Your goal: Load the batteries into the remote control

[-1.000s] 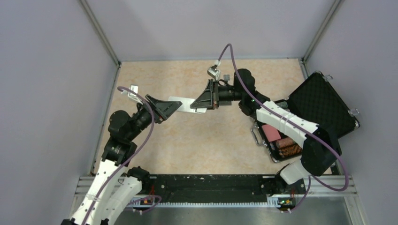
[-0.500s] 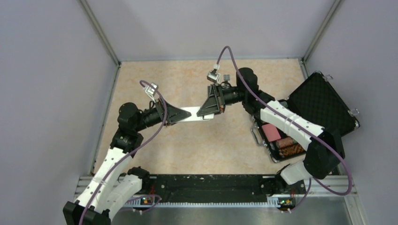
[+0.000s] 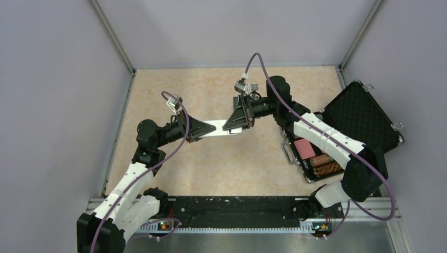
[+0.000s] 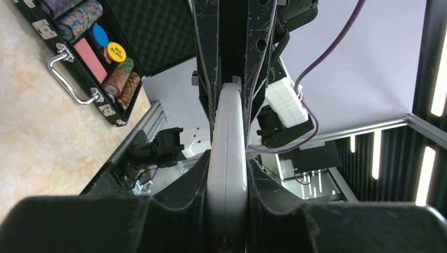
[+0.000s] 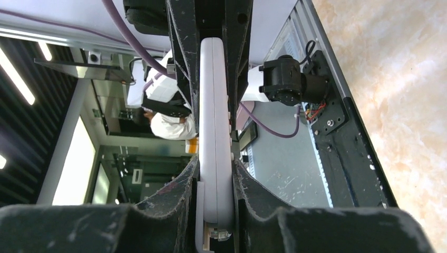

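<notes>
The white remote control (image 3: 215,128) hangs level above the table, held at both ends. My left gripper (image 3: 203,130) is shut on its left end, and my right gripper (image 3: 235,125) is shut on its right end. In the left wrist view the remote (image 4: 227,153) shows edge-on, pinched between my left gripper's (image 4: 227,176) pads, with the right gripper's fingers (image 4: 206,63) clamped on its far end. In the right wrist view the remote (image 5: 215,126) is edge-on in my right gripper (image 5: 216,182). A thin white panel (image 5: 198,221) stands slightly off its near end. The batteries are out of view.
An open black case (image 3: 363,124) lies at the table's right edge, holding stacks of poker chips (image 3: 324,166) and a pink block (image 3: 304,148). Its metal handle (image 4: 71,79) faces the table's middle. Grey walls enclose the table on three sides.
My left arm swung in toward the remote, and its gripper closed on the left end. The right gripper kept its hold and shifted slightly back with the remote.
</notes>
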`<control>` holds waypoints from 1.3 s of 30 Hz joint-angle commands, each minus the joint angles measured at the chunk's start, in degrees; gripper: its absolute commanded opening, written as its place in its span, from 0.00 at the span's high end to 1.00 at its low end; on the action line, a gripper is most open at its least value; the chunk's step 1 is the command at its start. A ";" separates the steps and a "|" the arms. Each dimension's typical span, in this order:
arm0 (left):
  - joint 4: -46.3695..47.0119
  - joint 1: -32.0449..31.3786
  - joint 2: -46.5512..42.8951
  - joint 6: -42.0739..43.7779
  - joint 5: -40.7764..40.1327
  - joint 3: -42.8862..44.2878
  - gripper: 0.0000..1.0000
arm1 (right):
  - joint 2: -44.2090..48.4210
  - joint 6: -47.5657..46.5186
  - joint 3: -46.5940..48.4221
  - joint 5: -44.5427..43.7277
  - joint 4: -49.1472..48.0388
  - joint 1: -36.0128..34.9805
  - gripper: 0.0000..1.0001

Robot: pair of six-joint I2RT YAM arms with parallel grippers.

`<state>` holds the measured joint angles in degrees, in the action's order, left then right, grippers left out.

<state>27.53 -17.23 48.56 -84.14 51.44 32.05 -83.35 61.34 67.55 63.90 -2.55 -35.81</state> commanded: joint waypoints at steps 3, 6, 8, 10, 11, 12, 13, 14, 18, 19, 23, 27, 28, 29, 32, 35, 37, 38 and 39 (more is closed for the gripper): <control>9.20 -0.34 1.18 -4.52 2.39 -0.38 1.00 | 0.34 1.41 2.15 -3.29 -0.04 0.28 0.88; 9.00 -0.34 1.65 -4.14 2.93 -0.72 1.00 | 0.37 1.34 2.50 -3.98 0.70 0.35 0.80; 9.27 -0.34 1.88 -3.82 3.00 -1.29 1.00 | 0.63 1.68 2.59 -5.04 1.10 0.30 0.75; 9.74 -0.34 2.11 -3.58 3.03 -1.87 1.00 | 0.88 2.15 2.57 -5.99 0.97 0.28 0.70; 10.03 -0.28 2.22 -3.58 2.97 -2.29 1.00 | 1.05 2.25 2.51 -6.55 0.84 0.30 0.68; 10.31 -0.21 2.26 -3.57 2.82 -2.77 1.00 | 1.25 2.42 2.48 -6.97 0.81 0.30 0.66; 10.70 -0.18 2.32 -3.50 2.75 -3.11 1.00 | 1.38 2.59 2.35 -7.37 0.76 0.34 0.65; 11.04 -0.10 2.33 -3.56 2.66 -3.57 1.00 | 1.50 2.88 2.05 -7.67 0.42 0.39 0.63; 10.96 0.24 2.43 -3.08 1.94 -4.11 1.00 | 2.38 4.30 1.16 -8.03 -0.42 0.79 0.61; 10.93 0.31 2.47 -2.99 1.69 -4.10 1.00 | 2.65 4.53 0.96 -8.08 -0.44 0.87 0.61; 9.26 0.38 2.60 -1.76 1.23 -3.79 1.00 | 3.32 5.20 0.42 -8.23 -0.44 1.01 0.60; -1.60 0.44 1.67 6.30 -0.61 -2.10 1.00 | 3.29 5.97 -1.34 -9.87 -0.64 1.20 0.60; -4.59 0.57 1.56 8.44 -1.31 -1.62 1.00 | 3.33 6.72 -2.23 -10.41 -1.24 1.44 0.60; -6.27 0.68 1.59 9.67 -1.82 -1.39 1.00 | 3.29 7.56 -3.02 -10.98 -2.09 1.64 0.60; -5.68 1.23 2.69 9.22 -2.37 -2.81 1.00 | 3.28 9.91 -4.86 -12.15 -4.11 2.11 0.60; -3.62 1.57 3.74 7.78 -2.74 -4.90 1.00 | 3.02 11.03 -5.11 -12.91 -4.45 2.39 0.59; -2.85 1.65 4.29 7.33 -2.75 -5.49 1.00 | 2.93 11.63 -5.09 -13.33 -4.40 2.50 0.59; -2.80 1.67 4.46 7.32 -2.64 -5.55 1.00 | 2.90 11.93 -5.17 -13.64 -4.33 2.55 0.58; -2.78 1.68 4.62 7.21 -2.37 -5.59 1.00 | 2.84 12.39 -5.30 -13.95 -4.39 2.58 0.58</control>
<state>25.43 -16.40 51.96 -78.56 50.96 27.88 -82.74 70.22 61.34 49.89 -2.15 -34.09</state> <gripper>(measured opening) 0.264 0.415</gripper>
